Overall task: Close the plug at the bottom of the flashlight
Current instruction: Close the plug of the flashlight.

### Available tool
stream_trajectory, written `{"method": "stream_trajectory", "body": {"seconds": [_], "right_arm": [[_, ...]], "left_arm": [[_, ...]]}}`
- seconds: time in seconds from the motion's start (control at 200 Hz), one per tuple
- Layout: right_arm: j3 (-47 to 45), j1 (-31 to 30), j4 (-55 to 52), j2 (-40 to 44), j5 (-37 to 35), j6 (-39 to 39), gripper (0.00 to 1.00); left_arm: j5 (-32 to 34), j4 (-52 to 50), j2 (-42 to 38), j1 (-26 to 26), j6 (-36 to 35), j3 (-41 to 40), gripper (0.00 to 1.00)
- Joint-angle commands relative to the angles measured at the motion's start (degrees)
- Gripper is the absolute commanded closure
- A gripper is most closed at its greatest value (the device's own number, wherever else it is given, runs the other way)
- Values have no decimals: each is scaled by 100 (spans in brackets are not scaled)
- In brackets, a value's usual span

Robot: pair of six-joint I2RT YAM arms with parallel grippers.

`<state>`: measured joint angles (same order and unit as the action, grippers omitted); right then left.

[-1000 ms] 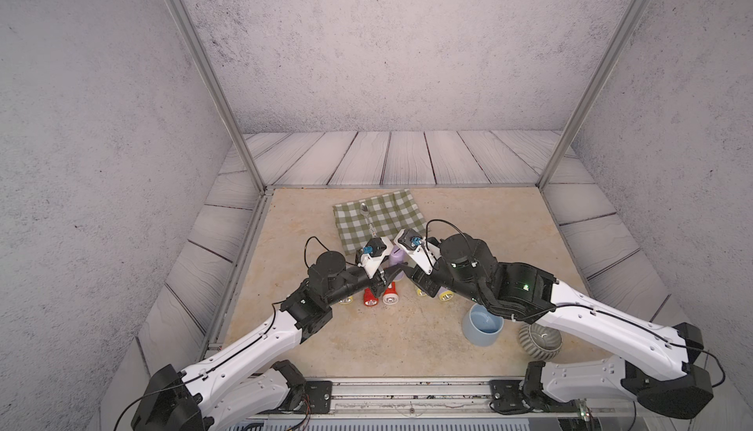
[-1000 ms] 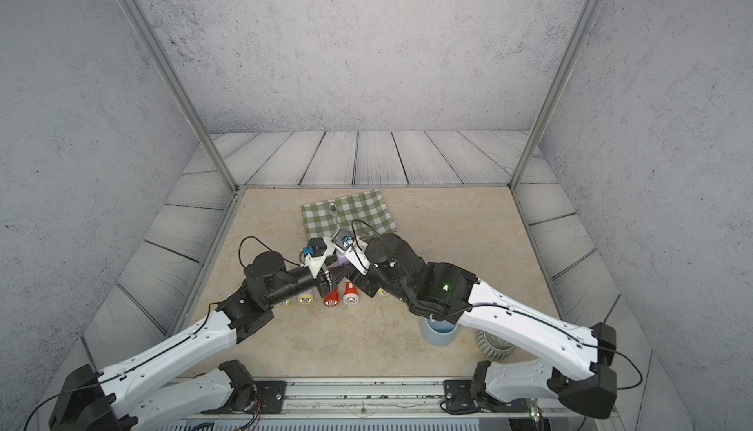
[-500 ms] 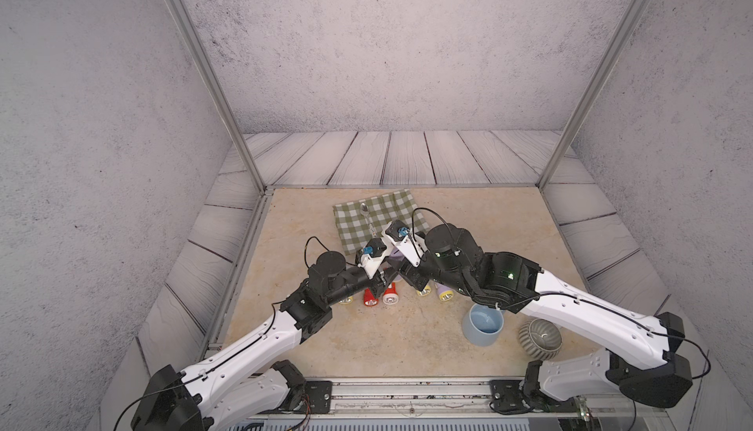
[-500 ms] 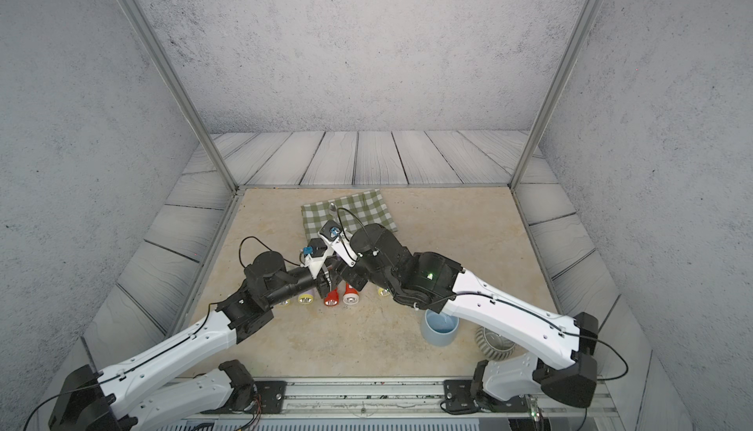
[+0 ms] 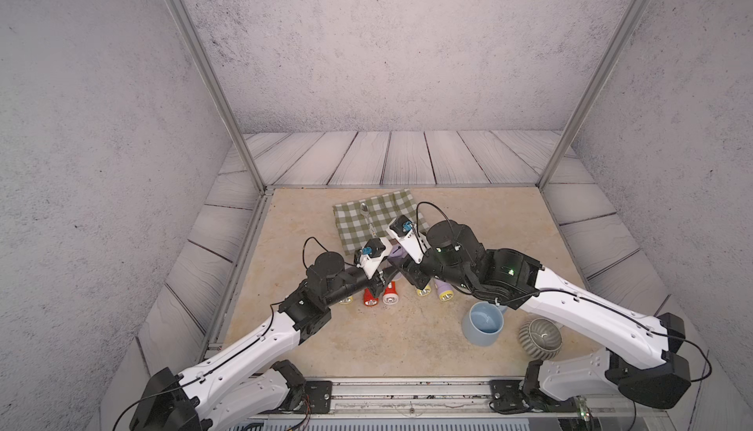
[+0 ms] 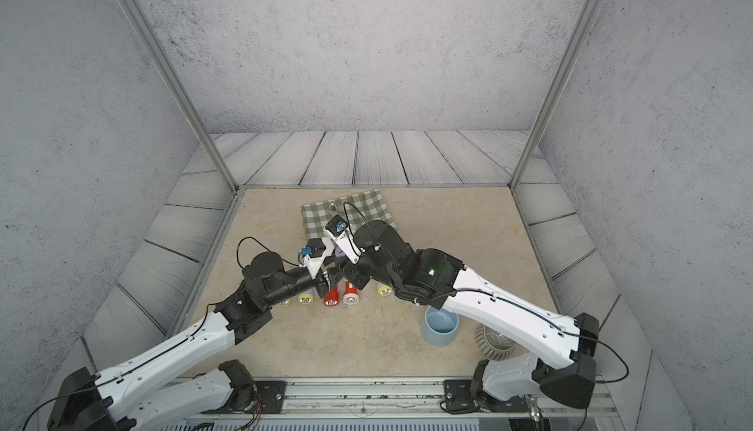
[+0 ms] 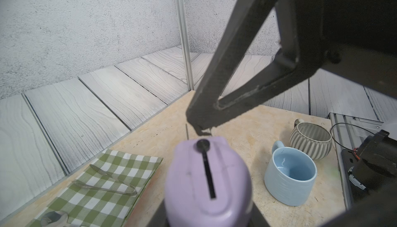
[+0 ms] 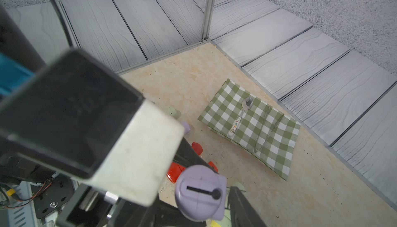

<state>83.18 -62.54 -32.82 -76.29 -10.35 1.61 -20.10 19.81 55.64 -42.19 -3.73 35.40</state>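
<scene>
My left gripper (image 7: 207, 219) is shut on a lilac flashlight (image 7: 206, 183) and holds it above the table with its bottom end up. The black plug (image 7: 203, 144) sits at the rim of that end, and its strap runs along a groove. My right gripper (image 8: 193, 211) is open, with its jaws on either side of the flashlight's bottom end (image 8: 200, 193). One of its fingertips (image 7: 199, 127) is right beside the plug's round head. In both top views the two grippers (image 5: 387, 274) (image 5: 405, 272) meet at the flashlight (image 5: 396, 253) over the middle of the table.
Several more flashlights lie in a row under the grippers, among them two red ones (image 5: 370, 297) (image 5: 390, 295) and a yellow one (image 5: 423, 289). A blue mug (image 5: 483, 323) and a grey ribbed cup (image 5: 540, 337) stand near the front right. Behind lies a green checked cloth (image 5: 366, 213) with a spoon and tongs.
My right gripper has moved left, in over the held flashlight's end, and its jaws have narrowed a little. The left arm has kept still with the flashlight.
</scene>
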Motion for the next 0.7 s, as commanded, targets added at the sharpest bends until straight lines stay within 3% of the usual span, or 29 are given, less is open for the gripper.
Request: {"method": "stream_trajectory", "body": {"seconds": [0.0,0.19,0.696], "right_arm": [[61,31,-35,1,179,76,47],[58,30,-16,-77,258,74,55],[6,32,-113,-268,524,91,64]], "left_arm": [[-12,106,-13,-12,-58,46,100],[20,110,23,-17,-41,37,100],[-29,134,164,-15,-23,108,100]]}}
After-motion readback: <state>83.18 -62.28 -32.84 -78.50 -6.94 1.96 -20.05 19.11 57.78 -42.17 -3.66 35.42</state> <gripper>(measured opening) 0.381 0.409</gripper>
